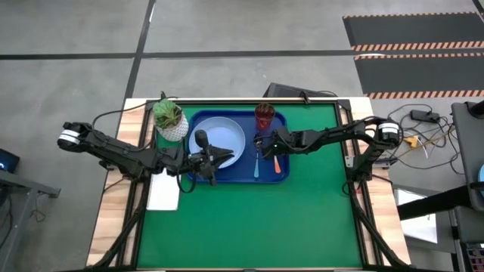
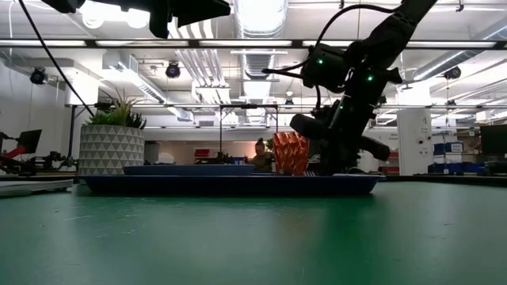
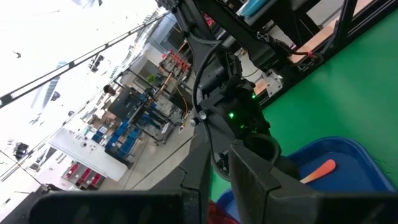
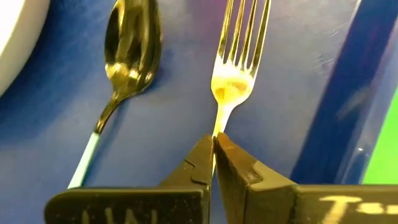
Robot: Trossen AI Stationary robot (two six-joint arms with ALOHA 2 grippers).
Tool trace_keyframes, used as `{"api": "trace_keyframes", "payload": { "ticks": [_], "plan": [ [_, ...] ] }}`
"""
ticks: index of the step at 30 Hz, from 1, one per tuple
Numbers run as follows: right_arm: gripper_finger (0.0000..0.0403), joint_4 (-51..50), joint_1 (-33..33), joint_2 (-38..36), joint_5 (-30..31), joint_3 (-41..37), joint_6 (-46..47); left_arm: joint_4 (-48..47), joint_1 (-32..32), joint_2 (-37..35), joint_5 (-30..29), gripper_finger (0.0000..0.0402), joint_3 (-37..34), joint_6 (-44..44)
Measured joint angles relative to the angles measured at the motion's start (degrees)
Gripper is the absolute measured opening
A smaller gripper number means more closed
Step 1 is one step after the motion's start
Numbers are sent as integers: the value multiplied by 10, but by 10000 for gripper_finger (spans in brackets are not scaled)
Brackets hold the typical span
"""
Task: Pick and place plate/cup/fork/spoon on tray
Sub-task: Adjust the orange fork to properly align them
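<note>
The dark-blue tray (image 1: 281,175) lies on the green mat. On it are the light-blue plate (image 1: 227,134), the reddish-brown cup (image 1: 265,115) at its far right corner, the teal-handled spoon (image 4: 127,43) and the orange-handled fork (image 1: 277,161) beside it. My right gripper (image 4: 214,140) reaches in from the table's right and is shut on the fork. My left gripper (image 1: 221,157) hangs open and empty above the plate's near edge, high over the tray in the low view. My right gripper pinches the fork's thin metal neck (image 4: 217,118), just below the tines, between its two fingertips. The fingers slant down from the table's right. The orange handle (image 3: 317,169) lies low over the tray floor; I cannot tell whether the fork rests on the floor.
A white pot with a green plant (image 1: 171,121) stands at the tray's far left corner. A white sheet (image 1: 162,190) lies at the mat's left edge. Open green mat (image 1: 249,223) stretches between the tray and the table's near edge.
</note>
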Motion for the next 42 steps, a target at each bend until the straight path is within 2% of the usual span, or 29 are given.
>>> {"api": "trace_keyframes", "payload": {
  "ticks": [17,32,42],
  "plan": [
    [9,-6,27,-8,-7,0,12,0,0,0,0,40,0,0],
    [9,-25,87,-12,-1,0,52,0,0,0,0,40,1,0],
    [9,-69,101,-12,9,0,82,0,0,0,0,40,0,0]
  ]
}}
